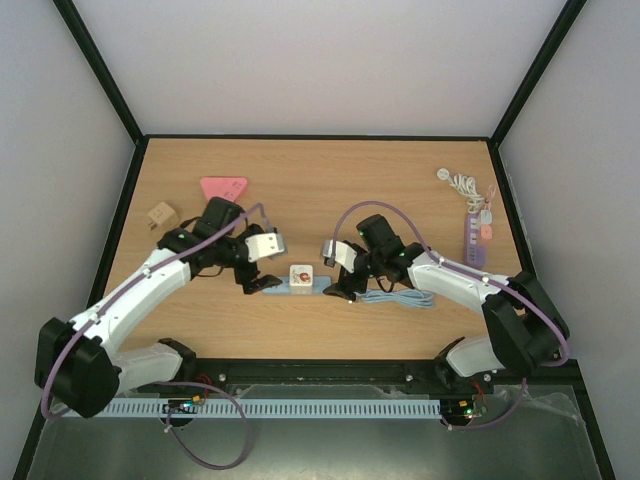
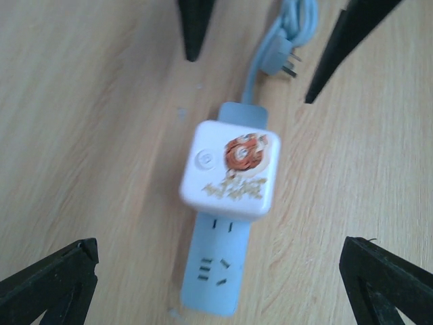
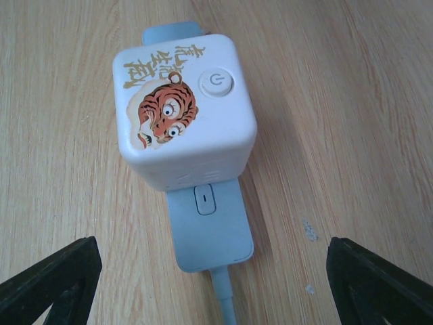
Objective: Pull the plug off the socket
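Note:
A white cube plug (image 1: pixel 302 276) with a tiger picture sits plugged into a light blue power strip (image 1: pixel 322 285) lying flat mid-table. In the left wrist view the plug (image 2: pixel 230 169) covers the strip's (image 2: pixel 215 274) middle. My left gripper (image 2: pixel 218 250) is open, its fingers wide on either side of the strip's free end. In the right wrist view the plug (image 3: pixel 183 108) stands above the strip's switch end (image 3: pixel 210 230). My right gripper (image 3: pixel 213 247) is open, straddling that end. Neither gripper touches the plug. In the top view the left gripper (image 1: pixel 258 284) and right gripper (image 1: pixel 342 290) flank the strip.
The strip's blue cable (image 1: pixel 396 297) lies coiled to its right, its pronged end (image 2: pixel 281 62) loose on the table. A pink triangle (image 1: pixel 223 187) and a small wooden cube (image 1: pixel 162 214) lie at the back left. A purple strip (image 1: pixel 475 235) and a white cable (image 1: pixel 462 183) lie at the back right.

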`<state>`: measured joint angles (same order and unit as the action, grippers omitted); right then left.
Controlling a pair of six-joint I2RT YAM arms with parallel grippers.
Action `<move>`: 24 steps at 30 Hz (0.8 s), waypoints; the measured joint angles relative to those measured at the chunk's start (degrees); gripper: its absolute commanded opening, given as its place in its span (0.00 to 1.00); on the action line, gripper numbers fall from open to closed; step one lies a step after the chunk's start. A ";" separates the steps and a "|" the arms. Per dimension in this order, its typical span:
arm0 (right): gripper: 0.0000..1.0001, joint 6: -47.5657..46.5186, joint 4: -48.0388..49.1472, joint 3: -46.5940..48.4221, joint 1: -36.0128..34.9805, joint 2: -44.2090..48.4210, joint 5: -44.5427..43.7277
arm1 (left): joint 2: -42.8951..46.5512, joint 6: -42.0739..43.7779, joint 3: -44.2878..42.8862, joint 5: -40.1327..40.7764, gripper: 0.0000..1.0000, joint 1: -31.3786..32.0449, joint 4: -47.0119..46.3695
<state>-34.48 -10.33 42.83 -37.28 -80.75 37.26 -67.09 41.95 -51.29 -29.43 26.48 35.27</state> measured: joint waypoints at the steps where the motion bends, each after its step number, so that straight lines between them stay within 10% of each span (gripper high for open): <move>1: 0.90 0.02 0.72 -0.48 0.42 0.24 0.44 | -0.96 -0.17 0.02 0.90 1.00 1.73 -0.68; 14: 0.90 1.07 8.68 -6.67 1.27 1.60 5.18 | -15.78 -0.17 -0.20 6.10 0.96 11.23 -7.98; 24: 0.86 4.50 14.03 -8.09 1.27 -0.22 7.04 | -18.58 1.75 -1.16 5.95 0.64 11.89 -10.56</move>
<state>-29.98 3.70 34.74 -36.01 -80.97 44.29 -85.67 43.70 -52.45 -23.49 38.37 24.71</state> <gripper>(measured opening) 0.862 0.734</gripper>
